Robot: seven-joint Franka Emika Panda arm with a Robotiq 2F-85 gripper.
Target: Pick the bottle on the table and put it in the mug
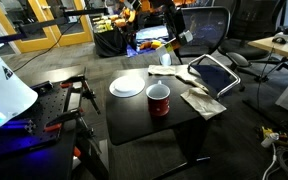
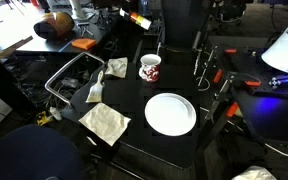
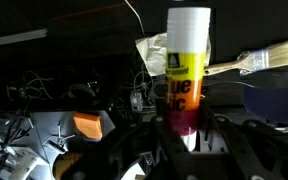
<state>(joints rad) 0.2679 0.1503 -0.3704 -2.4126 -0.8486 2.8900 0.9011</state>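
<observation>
My gripper [image 3: 182, 128] is shut on the glue stick, a slim tube with a white cap, a yellow-orange label and a reddish base. It fills the middle of the wrist view. In an exterior view the glue stick [image 2: 135, 18] is held in the air beyond the far edge of the black table [image 2: 134, 110], above and behind the mug [image 2: 150, 67]. The dark red mug [image 1: 158, 99] with a white inside stands upright on the table [image 1: 134, 118]. No part of the mug shows in the wrist view.
A white plate [image 1: 128, 86] [image 2: 171, 113] lies on the table near the mug. A brush [image 2: 96, 88] [image 3: 256, 60] and crumpled paper [image 2: 104, 122] lie at one table edge. A metal tube frame [image 2: 72, 75] and office chairs stand around.
</observation>
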